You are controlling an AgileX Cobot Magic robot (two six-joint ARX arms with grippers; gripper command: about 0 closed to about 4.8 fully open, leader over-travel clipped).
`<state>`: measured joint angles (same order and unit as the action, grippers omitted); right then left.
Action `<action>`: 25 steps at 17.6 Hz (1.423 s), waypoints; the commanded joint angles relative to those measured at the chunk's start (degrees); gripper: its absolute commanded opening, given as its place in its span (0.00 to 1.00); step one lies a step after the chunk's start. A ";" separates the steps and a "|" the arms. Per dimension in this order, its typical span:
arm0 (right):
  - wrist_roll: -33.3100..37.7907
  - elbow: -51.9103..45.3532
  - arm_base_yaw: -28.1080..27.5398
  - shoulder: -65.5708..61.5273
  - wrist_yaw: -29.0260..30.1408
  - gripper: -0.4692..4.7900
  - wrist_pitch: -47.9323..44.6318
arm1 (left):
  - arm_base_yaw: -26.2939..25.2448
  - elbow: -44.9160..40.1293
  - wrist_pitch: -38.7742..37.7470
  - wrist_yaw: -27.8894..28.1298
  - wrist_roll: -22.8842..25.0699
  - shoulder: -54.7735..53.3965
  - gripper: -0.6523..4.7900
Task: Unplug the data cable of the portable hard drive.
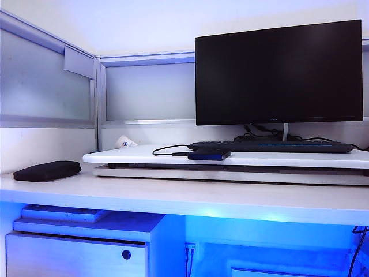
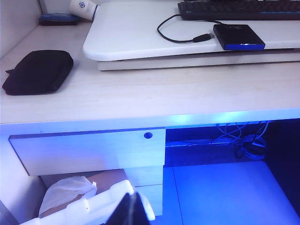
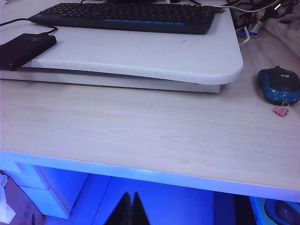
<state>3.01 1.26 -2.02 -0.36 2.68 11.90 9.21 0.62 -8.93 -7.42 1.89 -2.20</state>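
Note:
The portable hard drive lies flat on the white raised board, just in front of the keyboard. Its thin black data cable is plugged into the drive's side and loops back over the board. My left gripper is shut and empty, in front of the desk, far from the drive. My right gripper is also shut and empty, in front of the desk's front edge. Neither gripper shows in the exterior view.
A black keyboard and a monitor stand behind the drive. A soft black pouch lies on the desk at the left. A blue mouse with a pink clip sits at the right. A drawer unit is below.

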 commanded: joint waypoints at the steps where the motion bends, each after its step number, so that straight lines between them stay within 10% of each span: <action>1: 0.17 -0.20 0.02 0.00 -0.13 0.09 -0.20 | -0.04 -0.20 -0.77 -0.33 0.24 -0.02 0.11; 8: 0.22 -0.17 0.00 0.02 2.21 0.09 -0.48 | -0.04 -0.13 0.52 -0.39 -0.33 -0.02 0.11; 13: 1.55 -0.11 0.00 0.04 5.53 0.09 -11.80 | -0.04 -0.11 17.00 -0.35 -2.60 -0.02 0.12; 18: 9.29 0.66 0.00 0.04 5.64 0.33 -14.99 | -0.02 -0.11 17.42 -5.62 -15.13 -0.02 0.37; 21: 9.92 1.99 0.00 0.04 5.60 0.40 -15.21 | -0.02 -0.11 17.66 -9.66 -19.82 -0.02 0.96; 25: 11.30 4.00 0.00 0.02 5.57 0.63 -14.93 | -0.02 -0.02 17.68 -11.06 -32.72 -0.02 1.00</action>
<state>13.30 4.47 -2.02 -0.36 8.19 -2.24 9.21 0.49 7.94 -17.85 -25.63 -2.17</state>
